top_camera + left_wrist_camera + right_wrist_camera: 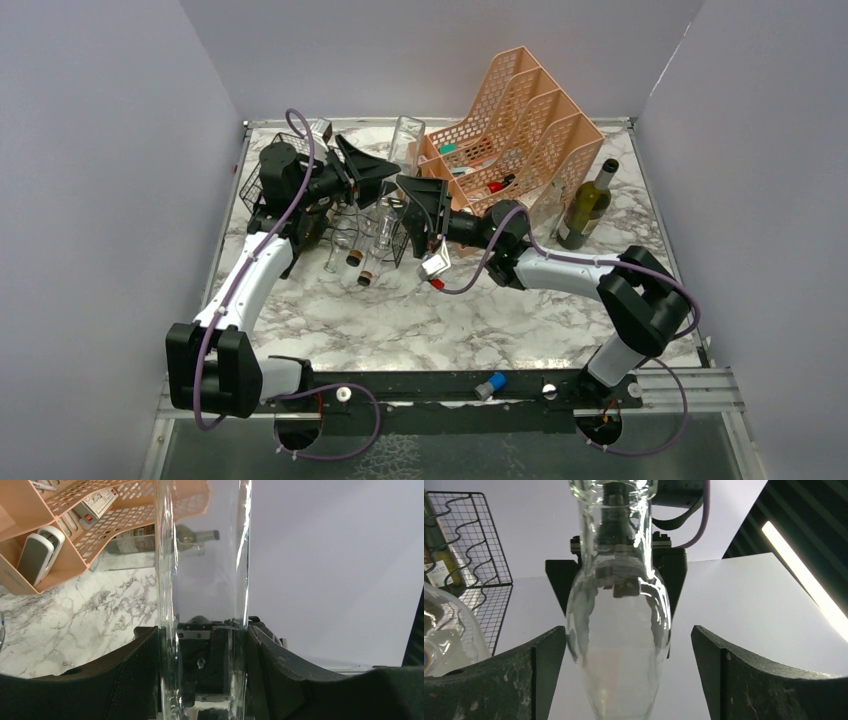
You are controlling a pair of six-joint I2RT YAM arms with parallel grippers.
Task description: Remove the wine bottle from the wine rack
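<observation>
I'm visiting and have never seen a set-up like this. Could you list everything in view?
Wine rack: one, black wire, rear left of the table.
Clear bottles: several, lying in the rack.
Held clear bottle: one, between rack and organizer.
File organizer: one, peach, rear centre, small items inside.
Green wine bottle: one, dark green, upright, right of the organizer.
Blue-capped item: one, on the front rail.
Table: one, white-grey marble.
Left arm: one, white and black, jaws shut on the held clear bottle.
Right arm: one, white and black, jaws open around a clear bottle, not touching it.
</observation>
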